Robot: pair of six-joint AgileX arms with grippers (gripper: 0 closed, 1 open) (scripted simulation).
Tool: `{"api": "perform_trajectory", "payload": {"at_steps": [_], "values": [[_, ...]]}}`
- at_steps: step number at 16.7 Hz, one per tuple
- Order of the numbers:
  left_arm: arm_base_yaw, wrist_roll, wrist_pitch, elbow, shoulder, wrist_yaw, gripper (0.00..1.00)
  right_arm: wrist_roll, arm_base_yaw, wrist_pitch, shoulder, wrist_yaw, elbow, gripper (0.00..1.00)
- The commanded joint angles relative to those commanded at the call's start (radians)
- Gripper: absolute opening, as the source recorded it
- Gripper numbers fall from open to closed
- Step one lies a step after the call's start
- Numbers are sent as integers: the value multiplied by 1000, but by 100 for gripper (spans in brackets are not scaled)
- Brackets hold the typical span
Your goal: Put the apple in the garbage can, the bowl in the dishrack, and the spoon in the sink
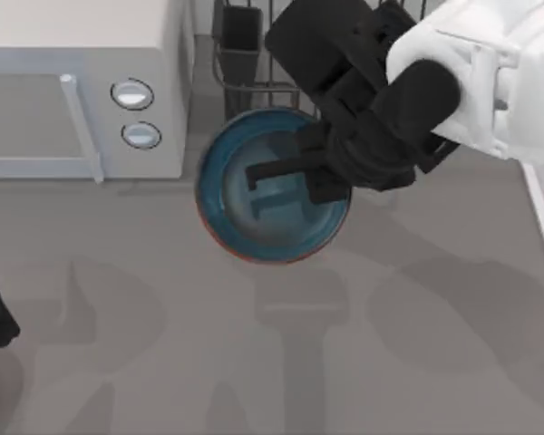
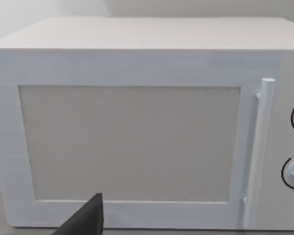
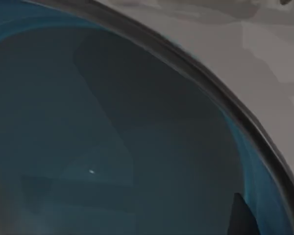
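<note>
Right gripper [image 1: 295, 172] up top, big in frame, one finger reaching inside the bowl [image 1: 254, 204] at its rim; whether it's pinching, I cannot tell. Bowl sits upright, mouth up, no long axis, just before the dishrack [image 1: 245, 72]. Lift level, clear the wires.

From my overhead camera the light is even and soft, and broad blurred shadows of my arms lie on the grey table [image 1: 435, 362]. The microwave [image 2: 137, 137] front is bright and flat. The bowl [image 3: 112, 147] interior looks dim, carrying one tiny glint.
</note>
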Motion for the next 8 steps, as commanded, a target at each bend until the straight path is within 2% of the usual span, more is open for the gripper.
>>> {"api": "perform_trajectory", "payload": {"at_steps": [8], "values": [[0, 0, 0, 0, 0, 0, 100, -347, 170, 651, -230, 545, -60, 0]]}}
